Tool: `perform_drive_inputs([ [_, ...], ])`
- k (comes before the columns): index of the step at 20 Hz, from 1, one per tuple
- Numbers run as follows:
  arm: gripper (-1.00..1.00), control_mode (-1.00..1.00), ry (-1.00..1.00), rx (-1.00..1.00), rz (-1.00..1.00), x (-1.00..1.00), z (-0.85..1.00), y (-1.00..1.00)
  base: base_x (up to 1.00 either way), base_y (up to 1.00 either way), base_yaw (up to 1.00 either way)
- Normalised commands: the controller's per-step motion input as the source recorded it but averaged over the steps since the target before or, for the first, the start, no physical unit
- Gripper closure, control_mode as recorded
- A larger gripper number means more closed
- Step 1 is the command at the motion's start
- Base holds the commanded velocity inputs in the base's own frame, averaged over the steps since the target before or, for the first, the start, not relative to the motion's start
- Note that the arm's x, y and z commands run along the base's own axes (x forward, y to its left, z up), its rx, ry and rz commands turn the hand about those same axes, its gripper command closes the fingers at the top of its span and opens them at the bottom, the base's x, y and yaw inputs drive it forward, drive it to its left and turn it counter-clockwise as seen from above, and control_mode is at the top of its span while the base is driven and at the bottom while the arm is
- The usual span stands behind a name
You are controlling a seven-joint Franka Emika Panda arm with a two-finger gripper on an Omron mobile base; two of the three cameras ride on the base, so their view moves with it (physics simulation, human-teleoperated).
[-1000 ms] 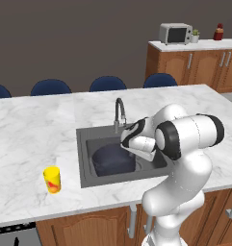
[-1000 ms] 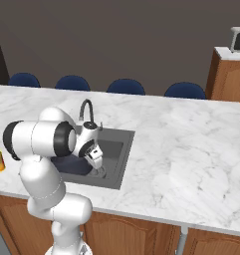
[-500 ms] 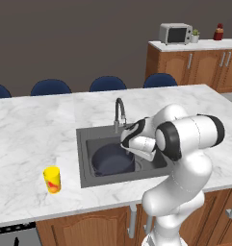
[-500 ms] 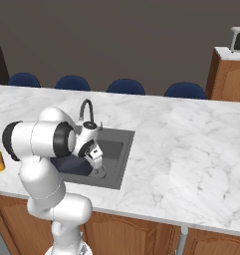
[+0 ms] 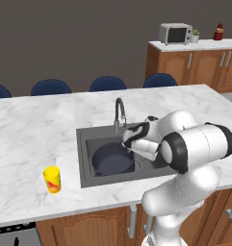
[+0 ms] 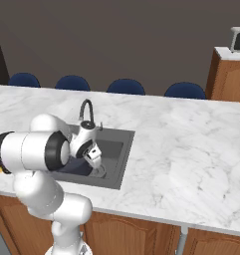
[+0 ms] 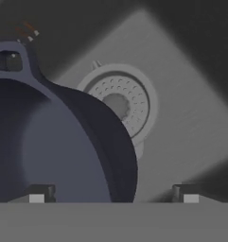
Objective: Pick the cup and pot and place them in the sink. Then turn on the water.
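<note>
Wide round dark navy-grey pot (image 5: 111, 159) sits inside the rectangular dark grey recessed sink (image 5: 86, 144), toward its left half in the left base view. In the hand view the pot (image 7: 54, 142) partly covers the round perforated drain (image 7: 119, 101); one small loop handle (image 7: 11, 60) sticks out at upper left.

Gripper (image 5: 130, 142) hangs low over the sink, just right of the pot rim, below the curved gooseneck metal faucet (image 5: 119, 111). Jaws stand wide apart, holding nothing: in the hand view the two dark fingertips (image 7: 39, 193) sit far to either side, the pot's rim between them, with no visible contact. From the right base view the gripper (image 6: 94, 154) is over the basin (image 6: 116, 149), with the faucet (image 6: 86, 110) just behind it.

Small yellow tumbler with a red-orange mark (image 5: 52, 179) stands upright on the white marble table (image 5: 35, 134), left of the sink and near the front edge, well apart from the gripper.

Four dark blue chair backs (image 5: 107, 83) line the far side of the table. A grey microwave (image 5: 175, 33) sits on the wooden cabinet counter (image 5: 194, 62) at the back right.
</note>
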Motion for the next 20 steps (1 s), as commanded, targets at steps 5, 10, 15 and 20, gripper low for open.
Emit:
perform_drive_inputs([
  [5,-1.0,-1.0,-0.02,0.0,0.02,-0.28,0.5,0.0,0.0,0.0,0.0],
  [10,-1.0,-1.0,0.0,0.0,0.02,-0.24,0.55,0.0,0.0,0.0,0.0],
  [15,-1.0,-1.0,0.0,0.0,0.02,-0.25,0.59,0.0,0.0,0.0,0.0],
  [20,-1.0,-1.0,0.0,-0.02,0.06,-0.39,0.51,0.1,0.0,0.0,0.0],
])
